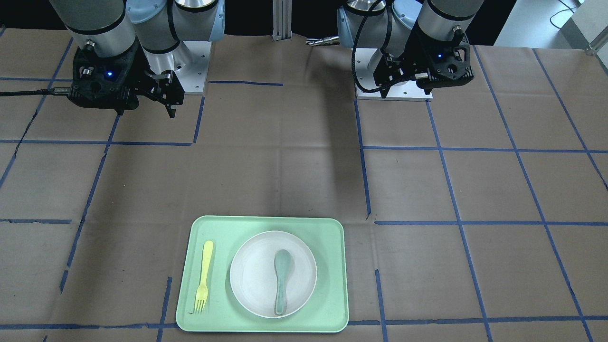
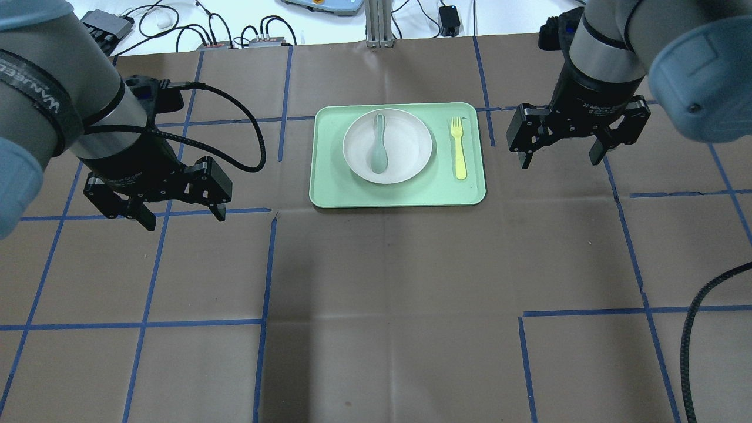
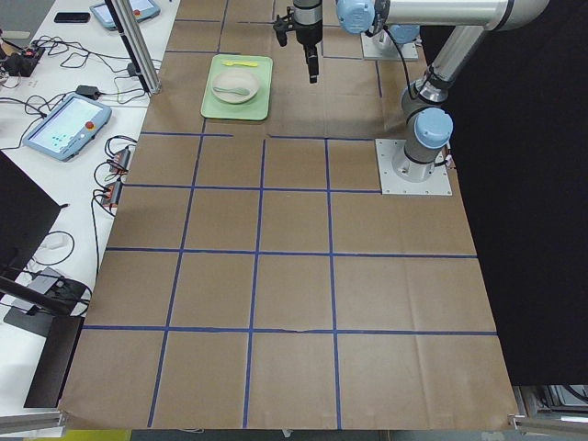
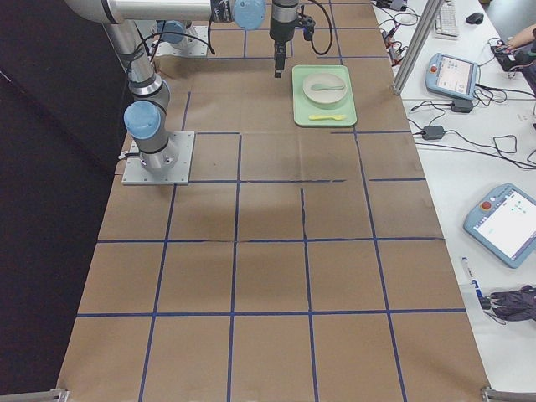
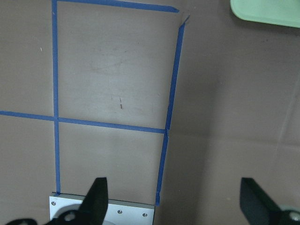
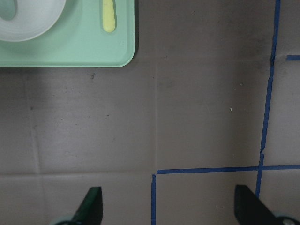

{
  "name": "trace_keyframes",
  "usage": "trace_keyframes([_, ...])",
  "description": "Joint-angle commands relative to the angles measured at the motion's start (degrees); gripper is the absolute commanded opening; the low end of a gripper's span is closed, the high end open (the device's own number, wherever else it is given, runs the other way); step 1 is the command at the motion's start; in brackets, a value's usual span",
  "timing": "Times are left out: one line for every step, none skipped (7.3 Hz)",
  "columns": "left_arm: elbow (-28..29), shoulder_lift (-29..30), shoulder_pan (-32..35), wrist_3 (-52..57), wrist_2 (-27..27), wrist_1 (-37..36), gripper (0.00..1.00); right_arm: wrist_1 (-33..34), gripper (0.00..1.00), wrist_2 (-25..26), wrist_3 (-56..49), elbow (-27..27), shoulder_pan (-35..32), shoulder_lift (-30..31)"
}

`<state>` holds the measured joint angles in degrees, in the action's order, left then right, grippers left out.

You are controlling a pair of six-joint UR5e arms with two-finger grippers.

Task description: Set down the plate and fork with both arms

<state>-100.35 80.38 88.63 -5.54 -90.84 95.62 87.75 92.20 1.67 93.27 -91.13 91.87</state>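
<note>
The off-white plate [image 2: 408, 150] sits on the mint-green tray [image 2: 399, 195], with a teal-grey spoon [image 2: 379, 144] lying in it. The pale yellow fork [image 2: 457, 147] lies on the tray beside the plate, on the side nearer my right arm. My left gripper [image 2: 183, 217] is open and empty, hovering over the bare table well to the left of the tray. My right gripper [image 2: 560, 160] is open and empty, just right of the tray. In the right wrist view the fork handle [image 6: 108, 16] and the plate [image 6: 33, 21] show at the top left. The left wrist view shows only a tray corner [image 5: 267, 9].
Brown paper with blue tape lines covers the table. The arms' metal base plates [image 1: 190, 71] stand at the robot's edge. An aluminium post [image 2: 376, 23] and cables lie beyond the tray. Teach pendants [image 4: 452, 75] sit on the side bench.
</note>
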Motion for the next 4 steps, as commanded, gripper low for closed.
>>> trace_keyframes([0.1, -0.2, 0.0, 0.2, -0.1, 0.0, 1.00, 0.1, 1.00, -0.1, -0.4, 0.1, 0.2, 0.2])
trace_keyframes([0.1, -0.1, 0.0, 0.1, 0.0, 0.0, 1.00, 0.0, 1.00, -0.2, -0.4, 0.1, 0.5, 0.3])
trace_keyframes([0.1, -0.1, 0.0, 0.1, 0.1, 0.0, 1.00, 0.1, 1.00, -0.2, -0.4, 0.0, 0.3, 0.3])
trace_keyframes([0.1, -0.1, 0.0, 0.1, 0.3, 0.0, 1.00, 0.1, 1.00, -0.2, -0.4, 0.0, 0.3, 0.3])
